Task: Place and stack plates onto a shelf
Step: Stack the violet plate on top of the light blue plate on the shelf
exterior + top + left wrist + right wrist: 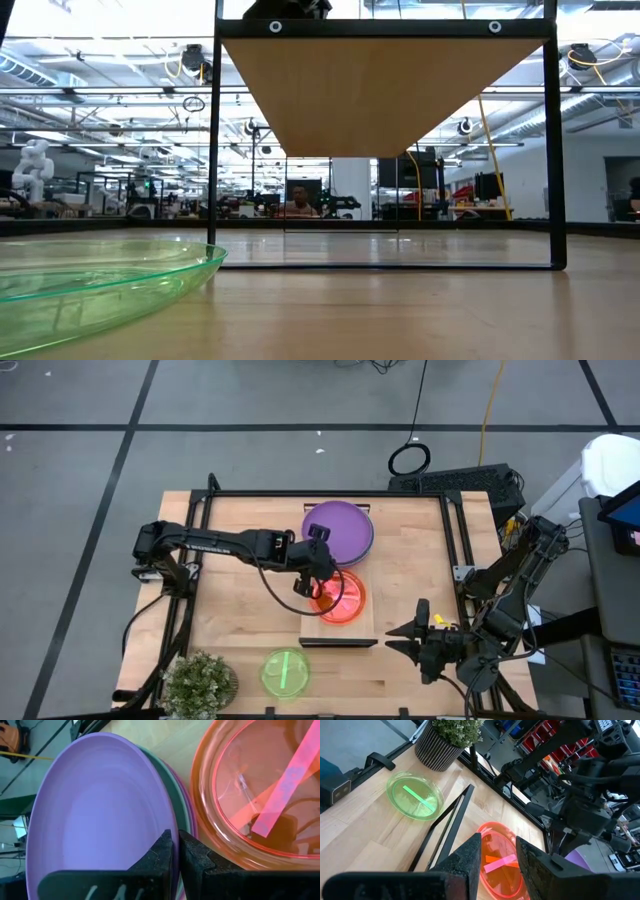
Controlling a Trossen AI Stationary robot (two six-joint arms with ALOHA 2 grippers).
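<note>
Fingers of left gripper (175, 851) pressed nearly together, holding rim of purple plate, over shelf (355, 632) beside orange plate (340, 598); stacking underway, next needs green plate (285, 671) fetched.

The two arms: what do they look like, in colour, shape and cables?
Both arms are black and jointed. The left arm is slim, with pale lettering on its link and a dark cable looping near its gripper. The right gripper has wedge-shaped black fingers with a grainy surface; a yellow part sits behind it.
</note>
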